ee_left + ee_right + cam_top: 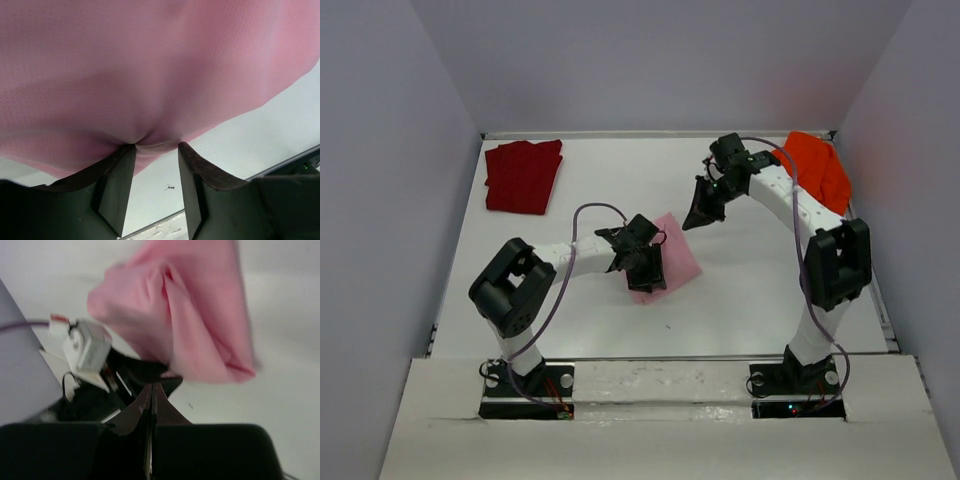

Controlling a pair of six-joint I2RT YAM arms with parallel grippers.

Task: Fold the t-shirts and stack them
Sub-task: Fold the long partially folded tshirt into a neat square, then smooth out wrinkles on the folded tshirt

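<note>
The light pink t-shirt lies folded small at the table's middle. In the left wrist view the pink t-shirt fills the top of the frame. My left gripper stands open, its fingertips against the shirt's near edge, where the cloth puckers between them. Seen from above, the left gripper is over the shirt's left side. My right gripper is shut and empty, raised just beyond the shirt's far corner, right gripper. The dark red t-shirt lies folded at the far left. The orange t-shirt sits crumpled at the far right.
Grey walls close in the white table on the left, back and right. The left arm's wrist and cable show in front of the right gripper. A raised white ledge runs along the near edge by the arm bases.
</note>
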